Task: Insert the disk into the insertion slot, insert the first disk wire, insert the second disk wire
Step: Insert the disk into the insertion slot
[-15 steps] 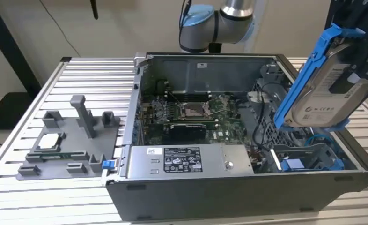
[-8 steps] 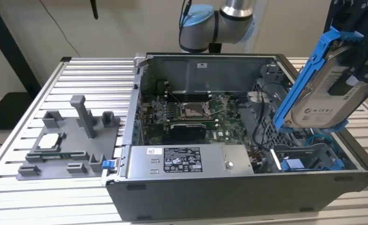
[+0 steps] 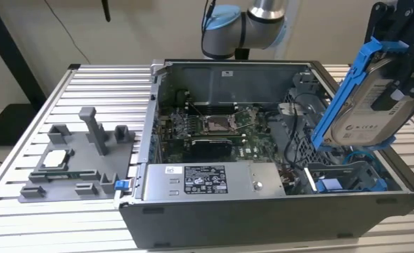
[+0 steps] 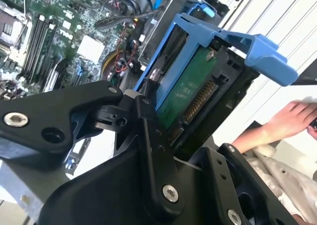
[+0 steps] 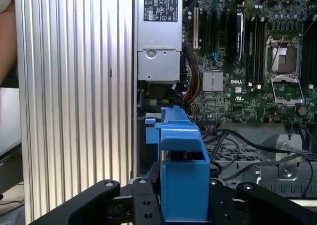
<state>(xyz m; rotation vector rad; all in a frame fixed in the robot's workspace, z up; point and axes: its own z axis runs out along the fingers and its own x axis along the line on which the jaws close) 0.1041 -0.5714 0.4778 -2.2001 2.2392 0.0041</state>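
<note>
The gripper (image 3: 398,79) is clenched on the disk (image 3: 365,110), its 2 fingers (image 4: 148,136) pressing the disk's broad faces. In the exterior view the disk hangs in the air over the open case (image 3: 263,216), at that view's right, above the slot (image 3: 347,176) and clear of it. Its long axis stands steep, the top leaning toward the exterior view's right and the lower end pointing down at the slot. The labelled face is turned to the exterior camera. In the second wrist view the green board side and connector row show. A hand (image 4: 285,118) rests beyond the disk.
</note>
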